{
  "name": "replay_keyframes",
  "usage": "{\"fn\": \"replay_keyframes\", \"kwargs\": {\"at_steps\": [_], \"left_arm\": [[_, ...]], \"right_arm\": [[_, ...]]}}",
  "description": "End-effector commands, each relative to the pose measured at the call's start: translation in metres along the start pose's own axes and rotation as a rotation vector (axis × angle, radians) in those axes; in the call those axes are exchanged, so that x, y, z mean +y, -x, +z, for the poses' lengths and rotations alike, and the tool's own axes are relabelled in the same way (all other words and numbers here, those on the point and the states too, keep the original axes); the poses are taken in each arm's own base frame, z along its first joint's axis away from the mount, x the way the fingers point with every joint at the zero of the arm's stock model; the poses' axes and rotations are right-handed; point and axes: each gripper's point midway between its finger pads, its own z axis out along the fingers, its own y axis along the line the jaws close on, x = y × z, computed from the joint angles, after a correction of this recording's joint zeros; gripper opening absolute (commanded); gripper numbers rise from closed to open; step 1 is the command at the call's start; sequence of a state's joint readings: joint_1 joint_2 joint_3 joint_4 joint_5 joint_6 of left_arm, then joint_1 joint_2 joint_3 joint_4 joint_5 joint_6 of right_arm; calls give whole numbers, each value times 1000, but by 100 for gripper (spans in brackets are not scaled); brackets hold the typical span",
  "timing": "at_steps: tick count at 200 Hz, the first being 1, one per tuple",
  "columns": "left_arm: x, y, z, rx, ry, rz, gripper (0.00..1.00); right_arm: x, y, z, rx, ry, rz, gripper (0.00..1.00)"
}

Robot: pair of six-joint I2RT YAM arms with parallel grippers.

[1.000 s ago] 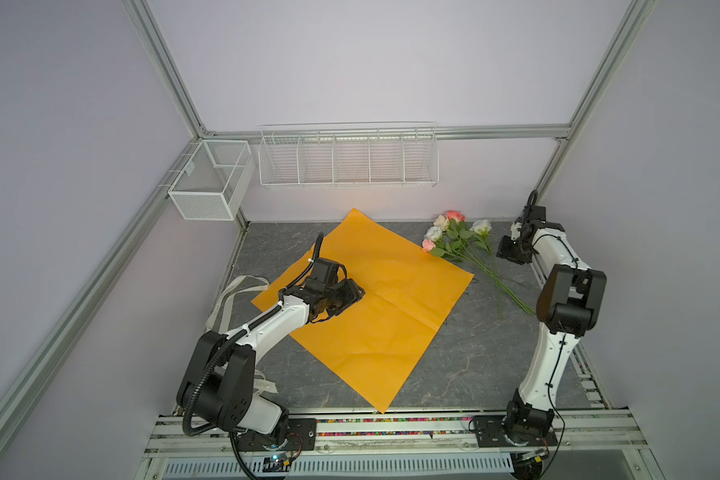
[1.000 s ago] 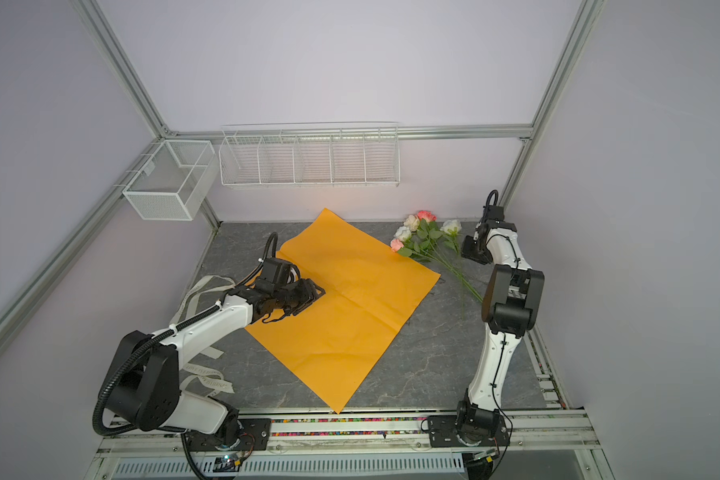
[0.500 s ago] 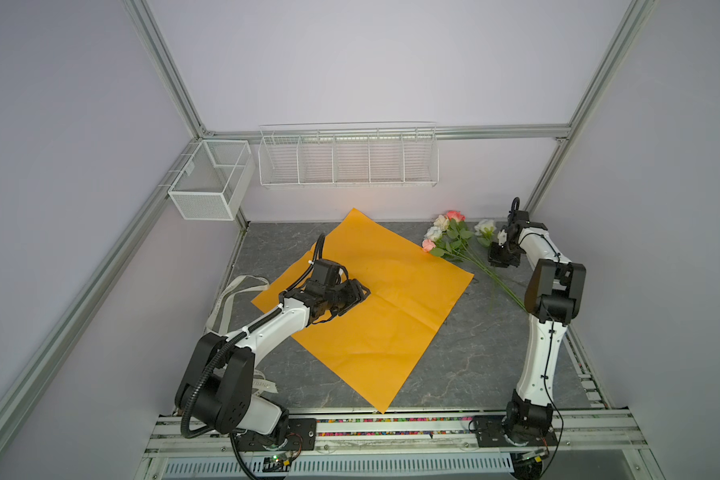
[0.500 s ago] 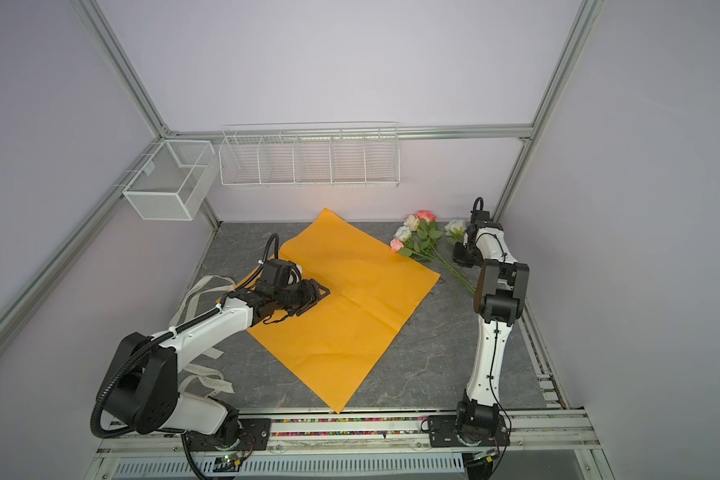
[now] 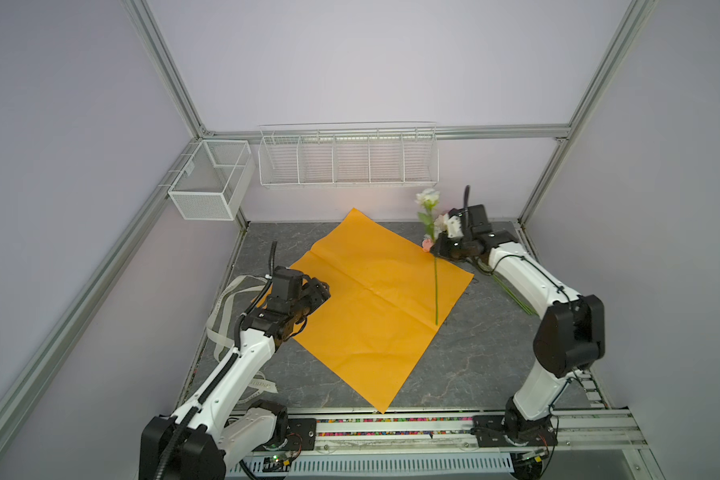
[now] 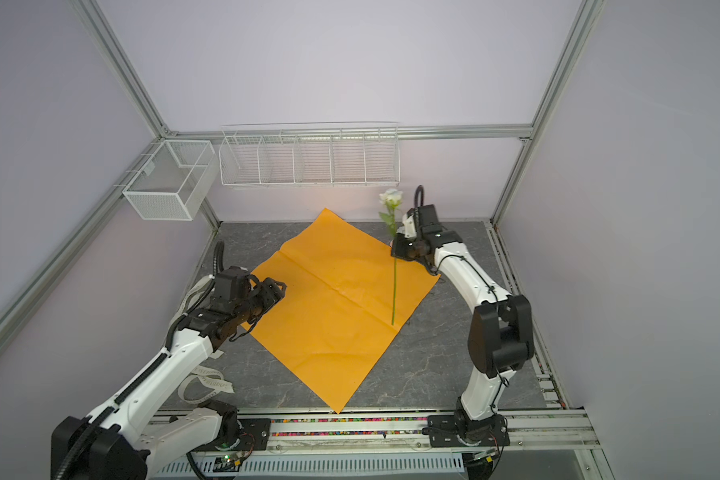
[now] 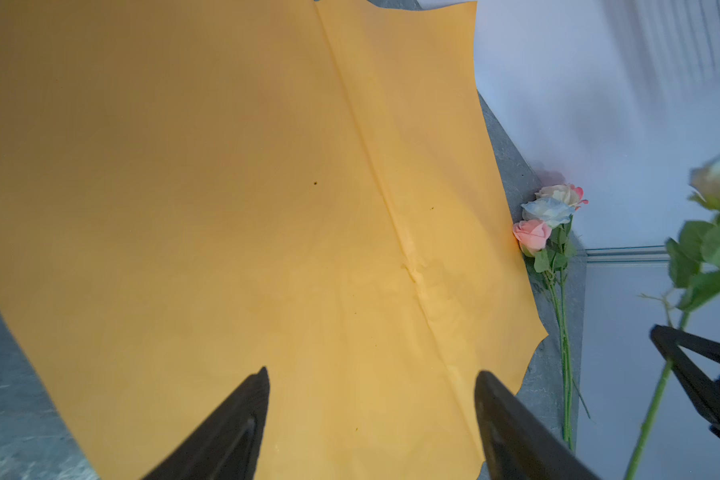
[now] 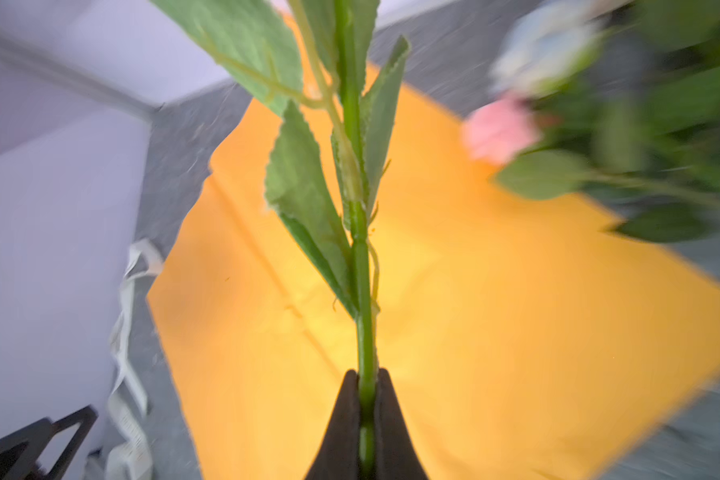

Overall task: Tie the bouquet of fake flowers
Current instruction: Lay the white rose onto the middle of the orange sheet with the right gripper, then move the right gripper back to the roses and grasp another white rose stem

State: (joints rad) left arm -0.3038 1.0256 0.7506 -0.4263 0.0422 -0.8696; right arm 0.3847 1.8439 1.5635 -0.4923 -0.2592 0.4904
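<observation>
Grey bench (image 5: 474, 374) carries the orange wrapping paper (image 5: 371, 299), spread flat as a diamond, which I judge is ready to take stems; no bouquet formed yet. Cream ribbon (image 6: 208, 382) lies loose off the paper's left side, partly under my left arm, so it could snag. The other fake roses (image 7: 545, 216) lie just beside the paper's far right edge. Right end effector (image 8: 366, 390) is clenched on the white rose (image 5: 427, 198) mid-stem, bloom up, stem tip down near the paper's right edge. Left end effector (image 7: 373, 372) is released, jaws wide, raised over the left corner, likely to pin it.
</observation>
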Motion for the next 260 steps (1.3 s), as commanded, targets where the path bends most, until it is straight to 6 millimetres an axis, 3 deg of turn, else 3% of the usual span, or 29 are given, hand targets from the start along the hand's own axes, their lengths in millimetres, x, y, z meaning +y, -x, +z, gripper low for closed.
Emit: {"fn": "replay_keyframes", "kwargs": {"at_steps": [1,23,48,69,91,141,180,203,234,248,260], "left_arm": [[27,2,-15,-28,76,-1,78],[32,-2,-25,-30,77,3,78],[35,-7,-30,-21,68,-2,78],[39,-11,-32,-19,66,-11,78],[42,-14,-32,-17,71,-14,78],[43,-15,-29,-8,73,-15,78],[41,-16,-24,7,63,-18,78],[38,-17,-23,16,56,-18,78],[33,-18,-22,26,30,-21,78],[24,-19,-18,46,-10,-12,78],[13,-22,-14,78,-64,1,78]], "right_arm": [[50,-22,63,61,92,59,7],[79,-23,110,60,83,23,7],[85,-21,160,86,73,28,7],[87,-22,187,112,71,48,7],[84,-34,198,153,20,63,8],[80,-62,182,157,-109,55,9],[74,-78,189,191,-140,29,12],[74,-81,192,220,-127,36,28],[94,-56,167,170,-89,1,40],[102,-31,140,133,-58,-13,44],[101,-8,112,87,-44,-37,53]]}}
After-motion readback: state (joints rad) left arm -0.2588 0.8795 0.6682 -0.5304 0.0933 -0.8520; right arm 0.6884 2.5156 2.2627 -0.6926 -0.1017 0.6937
